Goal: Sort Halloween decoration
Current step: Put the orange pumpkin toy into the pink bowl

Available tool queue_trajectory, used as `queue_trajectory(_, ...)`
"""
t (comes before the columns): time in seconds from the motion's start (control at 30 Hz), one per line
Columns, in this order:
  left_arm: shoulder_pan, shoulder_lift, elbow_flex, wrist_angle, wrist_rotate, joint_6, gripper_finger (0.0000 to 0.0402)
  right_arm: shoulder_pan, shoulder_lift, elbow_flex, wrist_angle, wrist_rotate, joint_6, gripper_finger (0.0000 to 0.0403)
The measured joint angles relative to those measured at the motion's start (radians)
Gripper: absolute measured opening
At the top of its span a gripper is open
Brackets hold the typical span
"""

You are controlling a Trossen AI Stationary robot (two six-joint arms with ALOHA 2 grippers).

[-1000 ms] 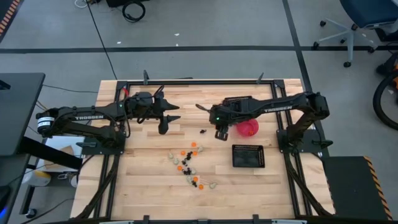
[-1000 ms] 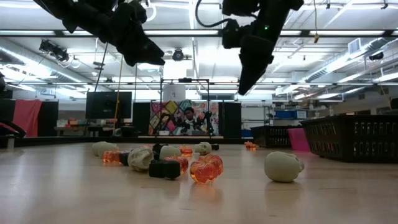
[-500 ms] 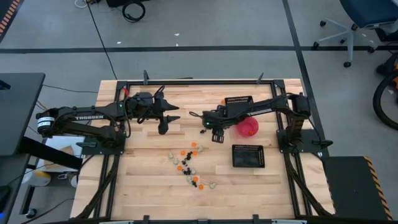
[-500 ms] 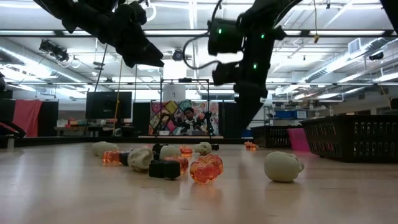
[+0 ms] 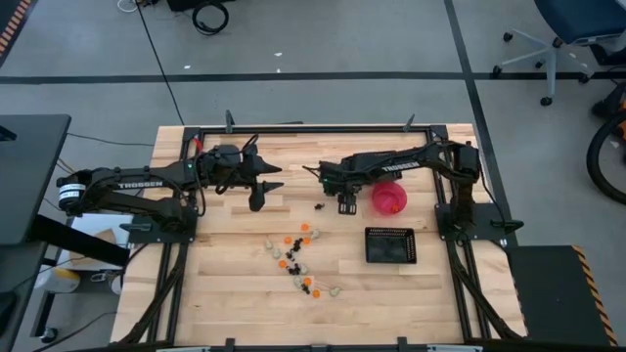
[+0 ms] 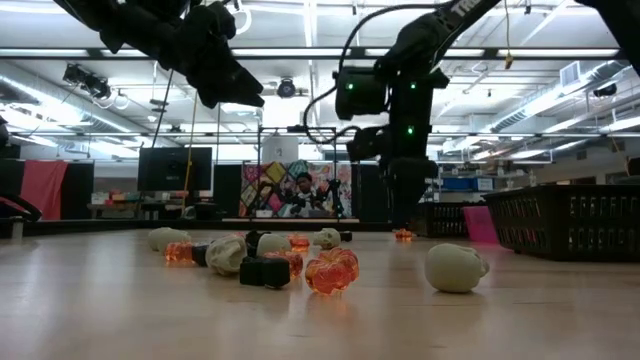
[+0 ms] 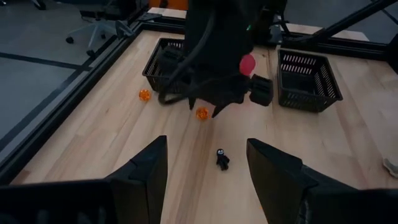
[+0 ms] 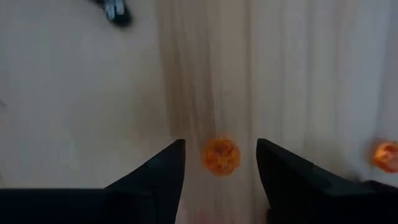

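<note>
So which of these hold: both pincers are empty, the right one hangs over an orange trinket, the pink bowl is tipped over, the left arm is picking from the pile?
1. Both pincers are empty. True: the left pincer and right pincer stand open, holding nothing.
2. The right pincer hangs over an orange trinket. True.
3. The pink bowl is tipped over. False: it sits upright.
4. The left pincer is picking from the pile. False: it hangs apart from it.
</note>
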Motion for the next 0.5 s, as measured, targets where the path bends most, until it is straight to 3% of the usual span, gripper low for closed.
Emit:
queue_trajectory(0.3, 0.0, 0.0, 0.0, -0.001, 0.0, 0.0, 0.0192, -0.012, 0.059, 0.006, -0.008, 0.004, -0.019, 0.0195)
queue_trajectory(0.5, 0.0, 0.0, 0.0, 0.0, 0.0, 0.0, 0.0192, -0.021, 0.053, 0.004, -0.015, -0.024, -0.004, 0.0164)
